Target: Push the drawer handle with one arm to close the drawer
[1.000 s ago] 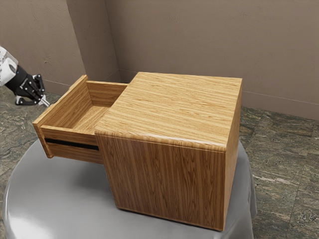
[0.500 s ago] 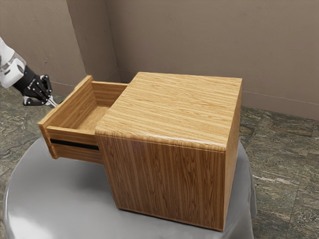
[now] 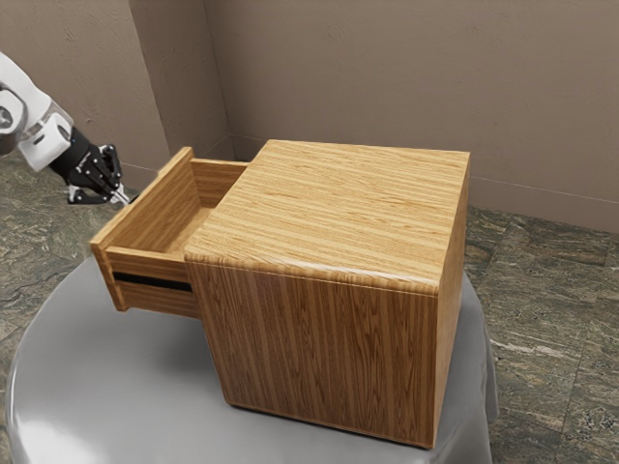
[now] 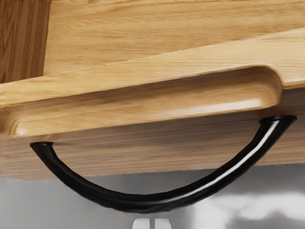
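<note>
Careful: our black two-finger gripper [image 4: 152,223] has its jaws pressed together near the glossy black curved handle [image 4: 147,203]; slipping or pushing off-centre could jam the brown wooden drawer [image 3: 160,217], jutting from its boxy wooden cabinet [image 3: 324,343].

Boxy brown cabinet [image 3: 329,213]: grained wood, smooth, soft sheen on top. Open-topped brown drawer [image 3: 160,212]: same wood look, satin. Curved black handle [image 4: 147,202]: smooth, glossy; metal or plastic unclear. Round grey desk [image 3: 77,377]: cloth-like drape, shiny near edge. Mottled grey-green floor [image 3: 542,319]: stone-like. Plain brown wall [image 3: 387,87]: matt, slightly rough.
</note>
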Motion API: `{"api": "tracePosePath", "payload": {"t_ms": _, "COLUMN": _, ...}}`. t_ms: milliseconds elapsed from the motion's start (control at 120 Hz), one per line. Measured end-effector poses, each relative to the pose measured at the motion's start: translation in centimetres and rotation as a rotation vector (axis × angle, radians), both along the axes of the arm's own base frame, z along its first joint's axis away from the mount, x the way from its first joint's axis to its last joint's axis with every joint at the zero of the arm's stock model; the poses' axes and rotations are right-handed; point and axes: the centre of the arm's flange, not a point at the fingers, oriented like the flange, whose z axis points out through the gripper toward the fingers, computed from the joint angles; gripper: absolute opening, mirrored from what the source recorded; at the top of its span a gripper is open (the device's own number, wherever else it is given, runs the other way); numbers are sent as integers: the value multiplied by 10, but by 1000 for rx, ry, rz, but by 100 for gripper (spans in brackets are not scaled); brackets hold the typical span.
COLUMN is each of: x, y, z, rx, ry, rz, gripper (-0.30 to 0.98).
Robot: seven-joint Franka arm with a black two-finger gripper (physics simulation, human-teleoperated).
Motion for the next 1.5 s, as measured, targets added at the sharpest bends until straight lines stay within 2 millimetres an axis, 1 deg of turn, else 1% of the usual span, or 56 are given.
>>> {"api": "tracePosePath", "payload": {"t_ms": 275, "x": 10, "y": -24, "z": 0, "rx": -78, "ry": -31, "rz": 1, "gripper": -10}}
{"api": "tracePosePath", "payload": {"t_ms": 550, "x": 18, "y": -45, "z": -11, "rx": -117, "ry": -16, "rz": 2, "gripper": -10}}
{"api": "tracePosePath", "payload": {"t_ms": 733, "x": 26, "y": -59, "z": -14, "rx": -121, "ry": -12, "rz": 0, "gripper": -10}}
{"api": "tracePosePath", "payload": {"t_ms": 842, "x": 30, "y": -66, "z": -13, "rx": -127, "ry": -15, "rz": -2, "gripper": -10}}
{"api": "tracePosePath", "payload": {"t_ms": 1083, "x": 37, "y": -87, "z": -11, "rx": -150, "ry": -22, "rz": -22, "gripper": -10}}
{"api": "tracePosePath", "payload": {"t_ms": 1217, "x": 43, "y": -98, "z": -7, "rx": -151, "ry": -30, "rz": -30, "gripper": -10}}
{"api": "tracePosePath", "payload": {"t_ms": 1500, "x": 47, "y": -112, "z": -11, "rx": -166, "ry": -27, "rz": -36, "gripper": -10}}
